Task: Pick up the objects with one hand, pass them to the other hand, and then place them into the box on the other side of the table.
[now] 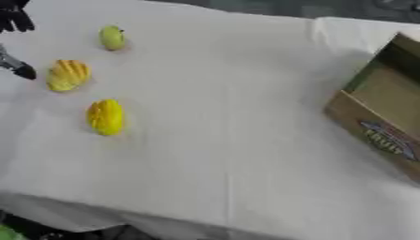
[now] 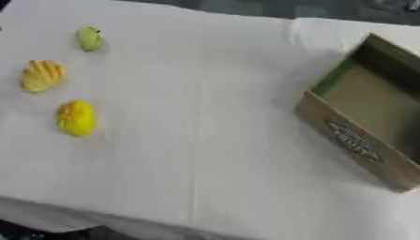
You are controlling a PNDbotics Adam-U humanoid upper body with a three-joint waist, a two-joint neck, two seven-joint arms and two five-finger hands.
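White cloth-covered table (image 1: 229, 117) carrying three yellow items at robot's left: small yellow-green rounded fruit-like piece (image 1: 112, 37) farthest, ribbed orange-yellow shell-shaped piece (image 1: 67, 75) in middle, ribbed bright yellow oval piece (image 1: 106, 117) nearest, long axis running near-to-far. Open brown cardboard box (image 2: 361, 136) sitting well apart at right. Left hand (image 1: 15, 21) showing at upper left edge, just beside shell-shaped piece, holding nothing; fingers' spread impossible to tell. Right hand out of sight. Left hand looking nearer for first pick

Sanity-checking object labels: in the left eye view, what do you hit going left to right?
Left hand at the edge → orange-yellow ridged object → yellow object → open cardboard box.
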